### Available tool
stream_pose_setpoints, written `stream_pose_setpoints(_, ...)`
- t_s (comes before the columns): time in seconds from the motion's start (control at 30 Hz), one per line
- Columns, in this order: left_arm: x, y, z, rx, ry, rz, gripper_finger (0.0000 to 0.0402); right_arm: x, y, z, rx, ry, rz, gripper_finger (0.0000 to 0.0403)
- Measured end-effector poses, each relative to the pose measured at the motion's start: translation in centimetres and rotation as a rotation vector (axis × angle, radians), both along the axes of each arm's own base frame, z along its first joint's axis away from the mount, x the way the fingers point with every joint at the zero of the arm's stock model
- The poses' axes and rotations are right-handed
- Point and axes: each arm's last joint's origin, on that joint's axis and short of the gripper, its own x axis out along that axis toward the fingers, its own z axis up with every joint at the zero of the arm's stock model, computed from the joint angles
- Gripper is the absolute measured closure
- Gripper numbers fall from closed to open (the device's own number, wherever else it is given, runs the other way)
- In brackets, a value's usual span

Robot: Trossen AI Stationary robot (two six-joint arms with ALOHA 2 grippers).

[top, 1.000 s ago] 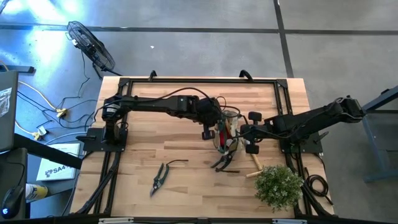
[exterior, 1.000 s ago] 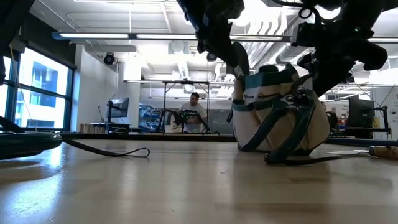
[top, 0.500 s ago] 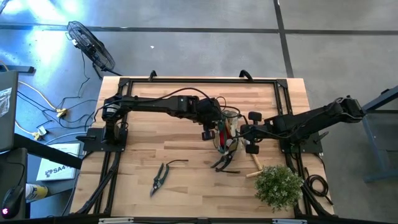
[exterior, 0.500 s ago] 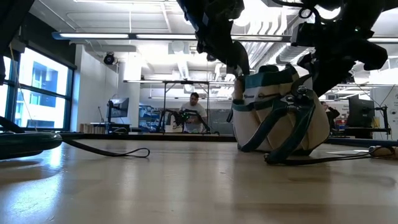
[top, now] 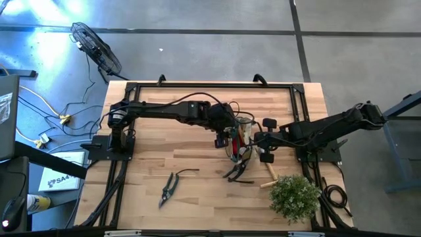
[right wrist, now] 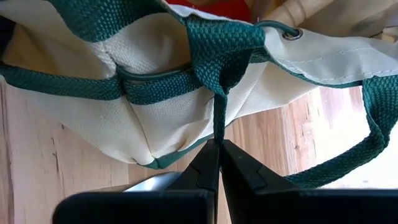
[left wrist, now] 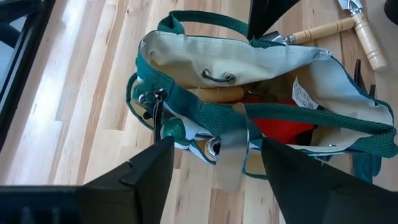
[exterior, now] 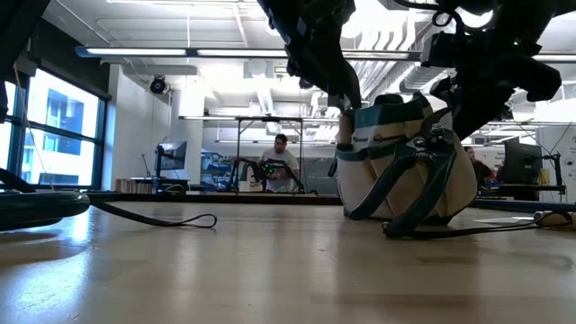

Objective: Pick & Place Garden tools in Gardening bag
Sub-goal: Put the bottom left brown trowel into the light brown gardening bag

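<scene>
The left gripper hangs with fingers spread wide just above the gardening bag, where a red glove and a wooden handle lie inside. The right gripper is pinched on the bag's green strap. Pruning shears lie apart on the desk.

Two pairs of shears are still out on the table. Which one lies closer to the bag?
The pair lying right at the foot of the bag. The other shears lie alone, well off toward the left arm's side.
</scene>
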Motion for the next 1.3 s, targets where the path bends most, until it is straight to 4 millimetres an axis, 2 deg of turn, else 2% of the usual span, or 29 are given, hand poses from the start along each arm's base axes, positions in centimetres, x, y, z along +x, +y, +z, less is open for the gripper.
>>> stream_pose_setpoints(0.4, -0.3, 0.2, 1.1, 0.064, -0.043, 0.053, 0.0158, 0.1, 0.0, 0.0, 0.011, -0.005, 0.005, 0.04)
stream_pose_setpoints(0.77, -0.6, 0.3, 3.2, 0.082, -0.085, 0.056, 0.0158, 0.1, 0.0, 0.0, 0.015, -0.005, 0.007, 0.04)
stream_pose_setpoints(1.3, -0.9, 0.3, 3.5, 0.101, -0.088, 0.053, 0.0158, 0.1, 0.0, 0.0, 0.015, -0.004, 0.007, 0.04)
